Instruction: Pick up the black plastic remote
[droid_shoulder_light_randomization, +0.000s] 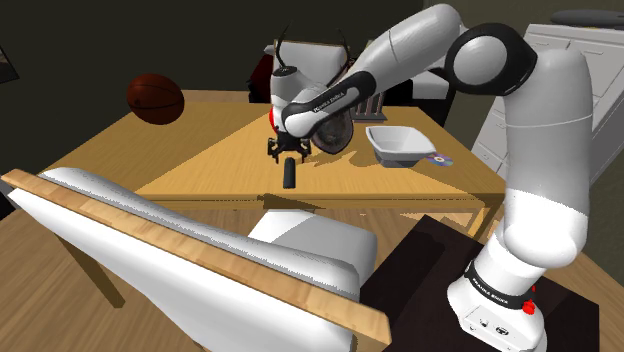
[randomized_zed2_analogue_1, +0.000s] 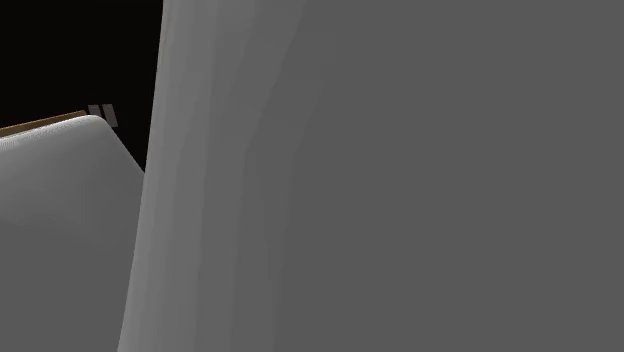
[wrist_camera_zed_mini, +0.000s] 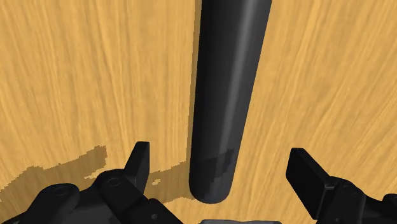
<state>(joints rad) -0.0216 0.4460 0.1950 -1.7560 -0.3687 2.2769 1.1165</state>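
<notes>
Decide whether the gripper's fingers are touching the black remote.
Apart. In the wrist view, the open fingers stand either side of the remote, with bare wooden table showing between each finger and it.

Rises upright as a white arm (droid_shoulder_light_randomization: 530, 215) at the shoulder view's lower right. Bends over at a dark joint (droid_shoulder_light_randomization: 495, 60) near the top, then slopes down and to the left through a long white forearm (droid_shoulder_light_randomization: 400, 55). Ends in a black hand (droid_shoulder_light_randomization: 288, 158), pointed straight down. In the wrist view, two black fingers (wrist_camera_zed_mini: 139, 164) spread well apart, one on each side, gripping nothing.
</notes>
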